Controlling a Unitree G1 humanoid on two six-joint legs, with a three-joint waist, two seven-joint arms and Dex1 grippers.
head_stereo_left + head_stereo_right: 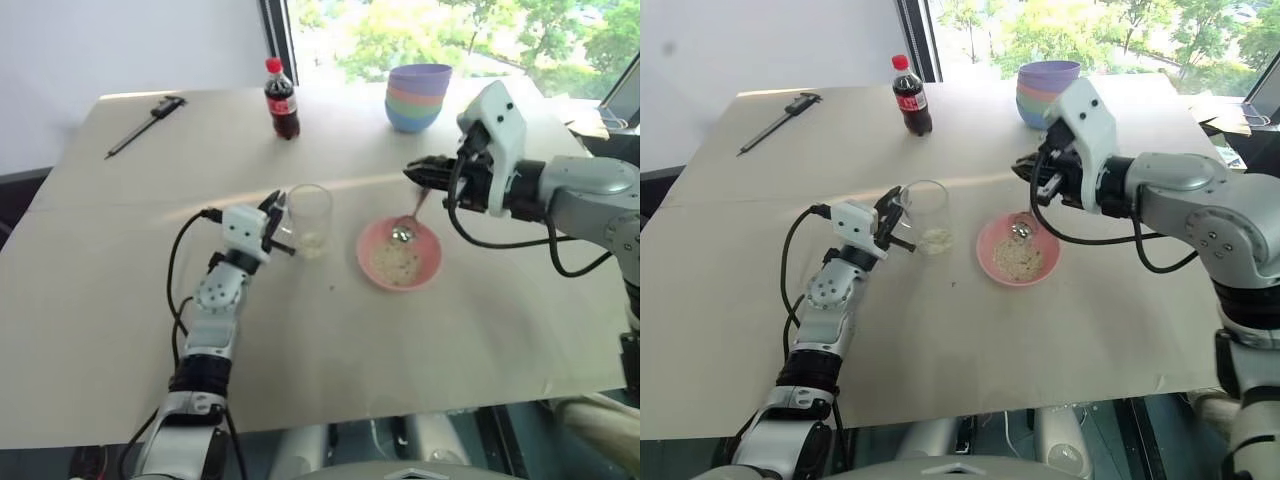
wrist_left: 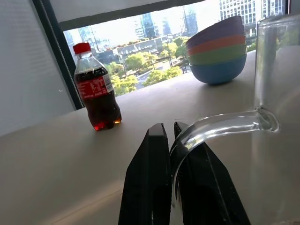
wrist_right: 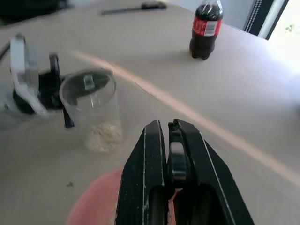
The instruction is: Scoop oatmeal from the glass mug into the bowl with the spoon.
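Note:
The clear glass mug stands upright on the table with a little pale oatmeal at its bottom. My left gripper is shut on the mug's glass handle. To the right of the mug sits the pink bowl, holding a heap of oatmeal. My right gripper hovers above the bowl's far rim, shut on the thin handle of the silver spoon. The spoon hangs down steeply, its oval end low inside the bowl's far side.
A cola bottle with a red cap stands at the back of the table. A stack of coloured bowls sits back right, beyond my right arm. A long black-and-silver caliper lies back left. The table's front edge runs close below.

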